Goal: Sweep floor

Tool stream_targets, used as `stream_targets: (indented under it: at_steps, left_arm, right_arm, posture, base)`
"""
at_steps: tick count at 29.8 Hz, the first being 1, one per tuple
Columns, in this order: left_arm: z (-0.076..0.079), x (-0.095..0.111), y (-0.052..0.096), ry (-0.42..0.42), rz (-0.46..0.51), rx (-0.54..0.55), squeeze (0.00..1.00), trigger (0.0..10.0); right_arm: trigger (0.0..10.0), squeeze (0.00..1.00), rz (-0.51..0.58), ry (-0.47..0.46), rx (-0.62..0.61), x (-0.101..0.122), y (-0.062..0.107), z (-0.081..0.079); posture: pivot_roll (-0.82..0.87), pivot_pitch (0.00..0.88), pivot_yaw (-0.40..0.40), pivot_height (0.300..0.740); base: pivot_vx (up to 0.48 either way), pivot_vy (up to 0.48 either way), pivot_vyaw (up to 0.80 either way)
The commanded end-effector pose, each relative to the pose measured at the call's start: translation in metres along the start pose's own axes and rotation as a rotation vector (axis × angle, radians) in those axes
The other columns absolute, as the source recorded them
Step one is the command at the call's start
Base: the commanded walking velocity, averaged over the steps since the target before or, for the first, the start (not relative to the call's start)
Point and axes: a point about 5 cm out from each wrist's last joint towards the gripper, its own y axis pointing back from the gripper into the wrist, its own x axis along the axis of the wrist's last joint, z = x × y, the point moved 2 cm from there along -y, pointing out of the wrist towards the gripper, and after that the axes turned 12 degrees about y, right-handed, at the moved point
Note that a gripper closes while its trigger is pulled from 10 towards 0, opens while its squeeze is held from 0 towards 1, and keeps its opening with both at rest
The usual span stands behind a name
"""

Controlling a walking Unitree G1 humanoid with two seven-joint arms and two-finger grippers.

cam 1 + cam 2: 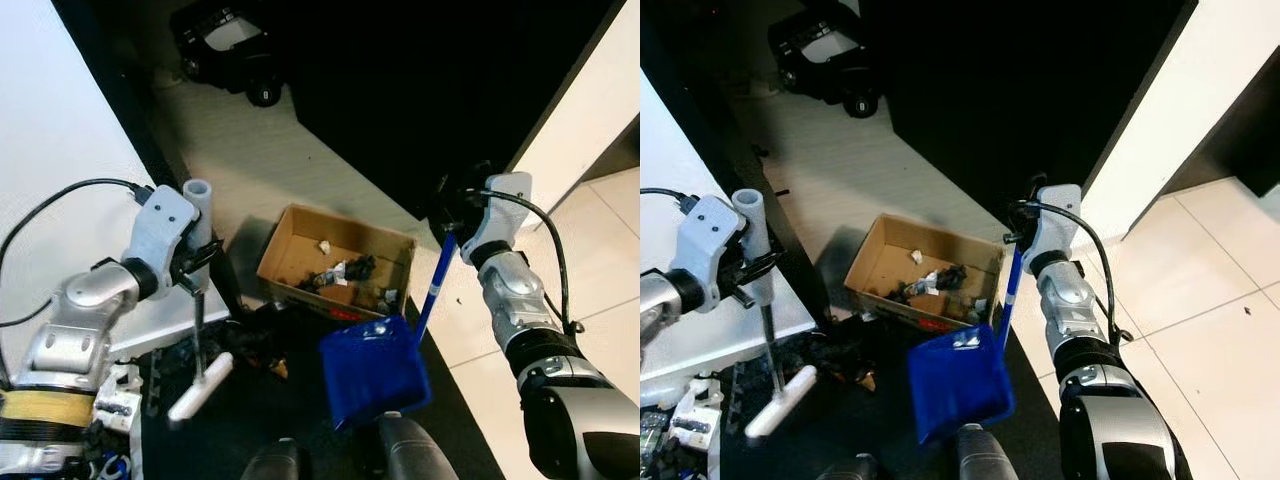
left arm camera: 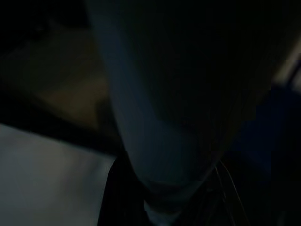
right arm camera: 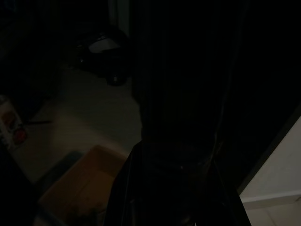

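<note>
L gripper (image 1: pixel 190 262) is clenching the broom (image 1: pixel 198 330) upright beside the cardboard box (image 1: pixel 335 262), R gripper (image 1: pixel 452 222) is grasping the blue dustpan (image 1: pixel 372 370) w/ its pan just in front of the box, prob. to tip debris in.

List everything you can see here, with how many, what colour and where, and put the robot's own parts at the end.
Cardboard box: one, brown, open, on the floor ahead of the robot.
Debris: several scraps, dark and white, inside the box.
Dustpan: one, blue, on a long blue handle, hanging below the right gripper, beside the box.
Broom: one, white grip and white head on a thin dark shaft, below the left gripper, head down on the dark floor.
Ride-on toy car: one, black, far side of the pale floor.
Tiles: white, on the robot's right.
Left gripper: one, black fingers, on the broom's grip.
Right gripper: one, black fingers, at the top of the dustpan handle.
</note>
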Motion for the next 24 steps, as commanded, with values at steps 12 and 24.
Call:
stream_targets:
  at_steps: [12,24]
  left_arm:
    - [-0.046,-0.021,0.011,-0.123,-0.188,0.303,0.0,10.0]
    - [-0.022,0.0,-0.041,0.052,0.216,0.541,0.0,10.0]
  right_arm:
    - [10.0,0.0,0.012,0.028,-0.041,-0.001,0.001,-0.003]
    - [10.0,0.0,0.004,-0.004,-0.121,-0.001,0.0,-0.015]
  posture:
    - [0.03,0.135,-0.026,0.74]
    - [0.02,0.167,-0.036,0.74]
  base:
    - [0.0,0.0,0.0]
    - [0.0,0.0,0.0]
